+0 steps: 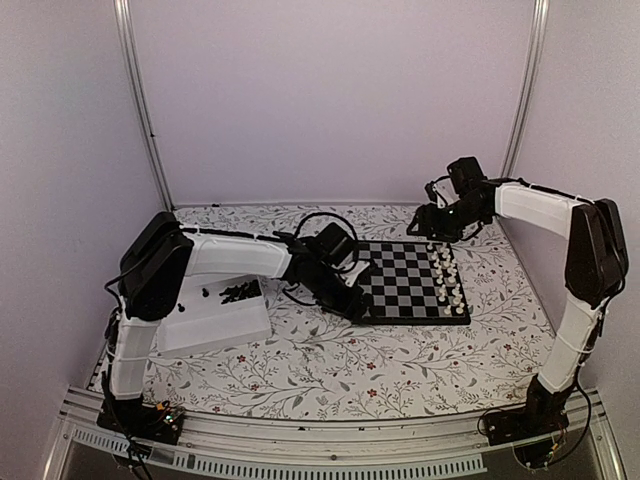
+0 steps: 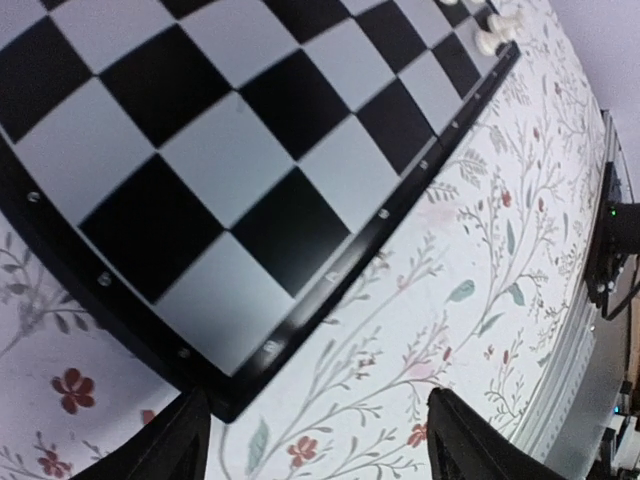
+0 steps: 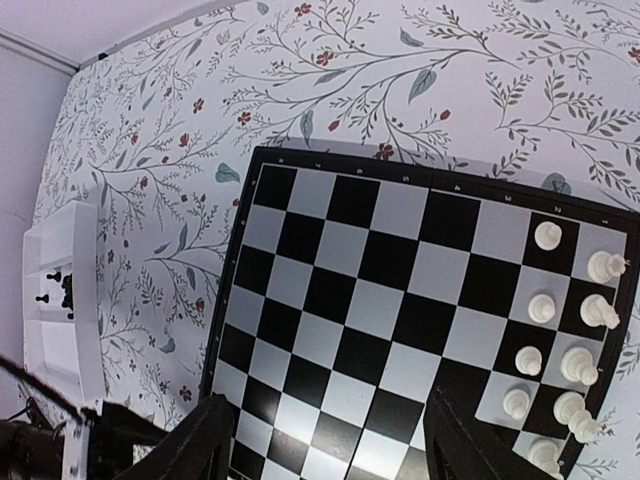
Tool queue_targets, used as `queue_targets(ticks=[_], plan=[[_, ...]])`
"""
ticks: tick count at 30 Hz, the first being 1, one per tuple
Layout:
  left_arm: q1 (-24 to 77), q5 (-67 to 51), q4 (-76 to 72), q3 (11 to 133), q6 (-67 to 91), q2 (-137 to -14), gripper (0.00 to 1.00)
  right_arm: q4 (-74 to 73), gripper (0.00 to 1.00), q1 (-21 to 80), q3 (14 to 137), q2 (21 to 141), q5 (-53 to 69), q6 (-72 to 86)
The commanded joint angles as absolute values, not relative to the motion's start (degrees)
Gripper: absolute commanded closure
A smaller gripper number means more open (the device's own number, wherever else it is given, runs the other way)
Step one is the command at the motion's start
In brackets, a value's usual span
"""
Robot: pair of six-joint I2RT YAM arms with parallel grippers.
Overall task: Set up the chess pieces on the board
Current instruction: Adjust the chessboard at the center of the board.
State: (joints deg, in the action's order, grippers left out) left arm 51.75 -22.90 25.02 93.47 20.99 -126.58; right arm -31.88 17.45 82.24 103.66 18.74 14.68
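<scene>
Worktop point(image 1: 400, 370): covered in a floral-print cloth, with pale walls on three sides.

Left arm point(image 1: 230, 258): reaches out from its base towards the middle. It passes over the far edge of the white tray point(image 1: 215, 325), which lies on the left side of the worktop.

Right arm point(image 1: 540, 205): stands tall at the right edge and bends back in over the far right corner of the board point(image 1: 405, 275).

Board: lies flat right of centre, well apart from the tray and square to the worktop edge. My right wrist view takes in almost all of it from above.

Left gripper point(image 1: 345, 295): sits at the board's near left corner. In the left wrist view its fingers stand wide apart with nothing between them. The corner of the board's black border shows just ahead of the gap, with floral cloth under it.

Right gripper point(image 1: 435, 225): fingers likewise spread wide and holding nothing, above the board's far edge.

White pieces point(image 1: 447, 275): upright in two files along the board's right side, one to a square as far as I can tell.

Chess pieces point(image 1: 238, 292): the black ones lie in a loose heap at the far end of the tray, with a couple of strays just to its left. In the right wrist view they show only as small dark specks. I cannot tell the types apart.
</scene>
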Motion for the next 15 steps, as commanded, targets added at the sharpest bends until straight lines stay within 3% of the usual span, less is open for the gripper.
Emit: queue_targets(ticks=[1, 15], plan=[[53.3, -20.8, 27.2, 91.6, 19.2, -120.2, 0.24, -29.7, 0.32, 17.3, 87.3, 109.0, 19.1, 17.0], [53.3, -12.6, 32.6, 73.9, 19.1, -96.2, 0.24, -33.8, 0.32, 18.3, 108.9, 130.6, 11.6, 20.4]])
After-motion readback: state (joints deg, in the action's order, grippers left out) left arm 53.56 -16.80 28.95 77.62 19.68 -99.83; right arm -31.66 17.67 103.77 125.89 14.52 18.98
